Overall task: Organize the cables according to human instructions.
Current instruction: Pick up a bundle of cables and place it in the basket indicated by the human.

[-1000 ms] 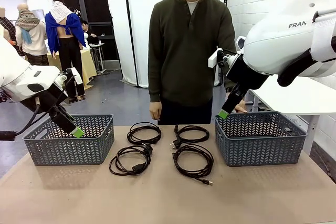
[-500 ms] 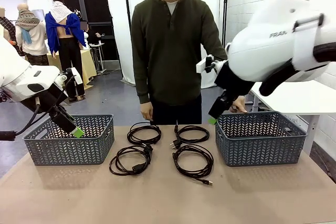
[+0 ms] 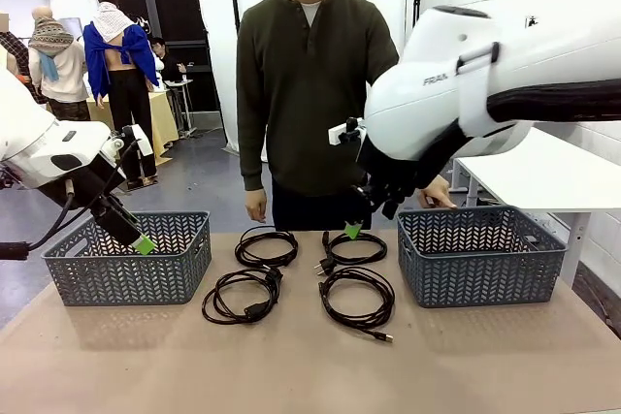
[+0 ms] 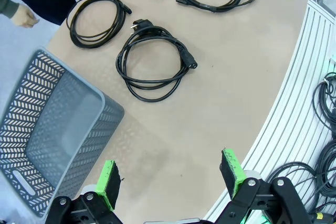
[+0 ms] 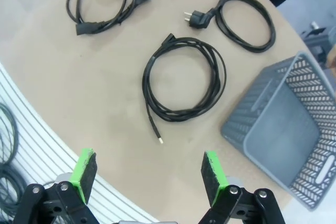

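Tan board covers the table (image 3: 291,375) across the front view. Over its right half the white right arm (image 3: 456,94) reaches in toward the middle, while the left arm (image 3: 44,152) hangs at the left side. A person (image 3: 310,84) in a dark green top stands at the far edge. Two grey plastic baskets sit well apart on the table, the left basket (image 3: 126,273) and the right basket (image 3: 480,264). Between them lie the cables (image 3: 357,298), four black coils in two rows of two, all flat on the board and outside both baskets. The right gripper (image 5: 149,169) hovers on the robot's side of the near right coil, its green-padded fingers spread wide with nothing between them. The left gripper (image 4: 170,174) hangs near the left basket, jaws likewise spread and empty, with the near left coil (image 4: 152,64) ahead of it. A small plug (image 5: 160,141) trails from the near right coil toward the robot's side.
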You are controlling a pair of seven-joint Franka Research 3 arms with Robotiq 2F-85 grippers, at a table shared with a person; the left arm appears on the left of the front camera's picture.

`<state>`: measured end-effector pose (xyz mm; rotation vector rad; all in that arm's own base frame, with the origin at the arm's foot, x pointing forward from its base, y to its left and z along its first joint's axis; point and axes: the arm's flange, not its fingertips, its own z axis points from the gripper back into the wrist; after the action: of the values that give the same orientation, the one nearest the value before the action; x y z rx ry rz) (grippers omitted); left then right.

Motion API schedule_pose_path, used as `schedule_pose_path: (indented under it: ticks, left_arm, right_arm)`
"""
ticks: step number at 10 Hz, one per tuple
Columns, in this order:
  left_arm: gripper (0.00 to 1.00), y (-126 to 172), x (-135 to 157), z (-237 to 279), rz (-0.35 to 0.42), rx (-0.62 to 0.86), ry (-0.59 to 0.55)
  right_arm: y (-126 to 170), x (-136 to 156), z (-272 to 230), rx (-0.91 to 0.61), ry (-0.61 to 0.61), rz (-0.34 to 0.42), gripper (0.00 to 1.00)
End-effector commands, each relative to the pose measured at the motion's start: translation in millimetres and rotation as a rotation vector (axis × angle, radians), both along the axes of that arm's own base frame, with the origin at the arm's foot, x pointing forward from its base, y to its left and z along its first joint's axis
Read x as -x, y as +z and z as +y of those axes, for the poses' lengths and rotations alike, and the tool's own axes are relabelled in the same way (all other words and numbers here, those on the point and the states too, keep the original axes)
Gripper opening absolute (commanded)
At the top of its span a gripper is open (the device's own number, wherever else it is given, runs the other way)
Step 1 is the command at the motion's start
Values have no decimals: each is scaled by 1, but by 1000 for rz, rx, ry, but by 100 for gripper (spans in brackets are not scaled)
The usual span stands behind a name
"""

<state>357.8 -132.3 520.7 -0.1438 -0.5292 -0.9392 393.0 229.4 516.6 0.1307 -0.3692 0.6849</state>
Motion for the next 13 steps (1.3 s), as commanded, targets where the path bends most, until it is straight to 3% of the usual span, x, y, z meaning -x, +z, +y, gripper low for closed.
schedule_pose_path:
  ticks: [1, 5, 13]
  left_arm:
    - [100, -1, -2, 0, -12, -1, 2]
    - [100, -1, -2, 0, -12, -1, 2]
    - [100, -1, -2, 0, -12, -1, 2]
  right_arm:
    - [-14, -13, 12, 0, -72, 21, 100]
    - [-40, -37, 28, 17, -122, 77, 100]
    - [-42, -32, 22, 8, -97, 80, 100]
